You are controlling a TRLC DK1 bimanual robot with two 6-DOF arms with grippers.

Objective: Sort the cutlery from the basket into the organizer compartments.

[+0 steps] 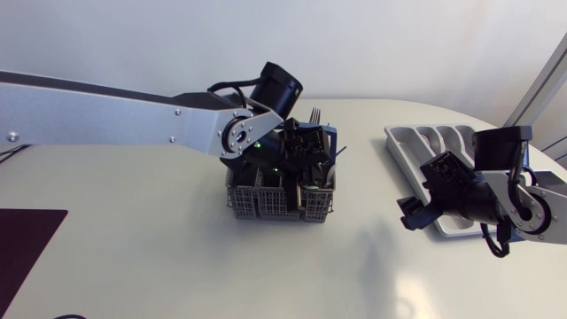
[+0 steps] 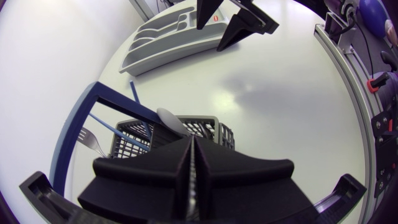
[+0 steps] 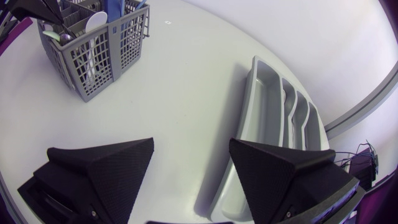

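The grey mesh basket (image 1: 266, 202) stands mid-table with cutlery upright in it. My left gripper (image 1: 306, 155) is down over its right side. In the left wrist view the left gripper (image 2: 191, 140) is shut beside a spoon (image 2: 169, 119), whose bowl sticks out just ahead of the fingertips, above the basket (image 2: 214, 127). A fork (image 2: 93, 142) and blue-handled pieces (image 2: 115, 132) lean beside it. The grey organizer (image 1: 416, 142) lies at the right. My right gripper (image 1: 416, 199) hangs open beside it, over the table between basket (image 3: 93, 59) and organizer (image 3: 267, 118), holding nothing.
A dark purple mat (image 1: 27, 239) lies at the front left corner. Bare white table spreads between the basket and the organizer (image 2: 168, 43). A fork's tines (image 1: 315, 114) rise behind the basket.
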